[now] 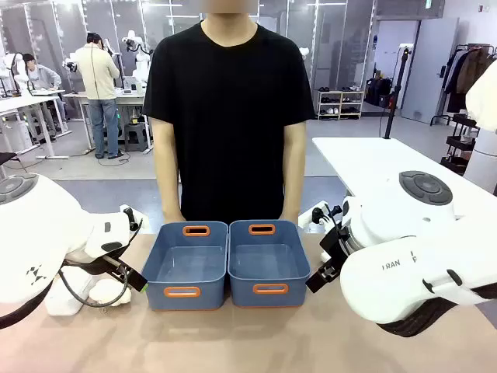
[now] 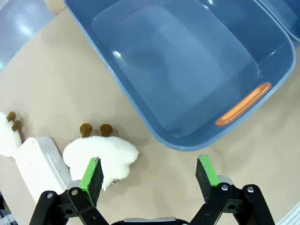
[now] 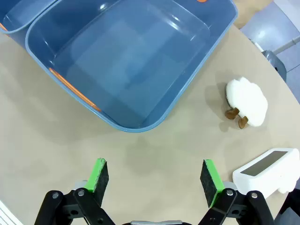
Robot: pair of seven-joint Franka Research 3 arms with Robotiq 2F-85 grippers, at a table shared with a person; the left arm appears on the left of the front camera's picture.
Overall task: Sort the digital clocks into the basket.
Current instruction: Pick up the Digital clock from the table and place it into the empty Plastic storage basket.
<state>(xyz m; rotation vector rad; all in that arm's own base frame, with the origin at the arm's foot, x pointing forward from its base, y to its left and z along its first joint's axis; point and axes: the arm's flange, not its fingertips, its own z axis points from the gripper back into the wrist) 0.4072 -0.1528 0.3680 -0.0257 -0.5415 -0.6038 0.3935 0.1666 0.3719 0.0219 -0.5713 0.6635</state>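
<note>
My left gripper [image 2: 149,174] hangs over bare table just left of the left basket [image 2: 187,70], near its near handle, with the green pads [image 2: 92,174] spread wide and nothing between them. The left clock [image 2: 38,164] lies flat on the table farther left of that basket, and a sheep toy [image 2: 105,154] sits just beside it, between clock and basket (whether the two touch I cannot tell). A second sheep toy [image 2: 7,136] shows at the edge of the left wrist view, on the clock's other side. My right gripper [image 3: 154,176] hovers over the table to the right of the right basket [image 3: 131,56], its fingers [image 3: 210,176] likewise wide apart and empty. The right clock [image 3: 267,171] rests on the table well right of that basket, its grey display facing up; a third sheep toy [image 3: 247,101] lies a little farther off, between the clock and the basket and apart from both. The two baskets stand side by side in the middle, touching, and both are empty. A person [image 1: 229,116] stands at the far side, arms down behind them.
</note>
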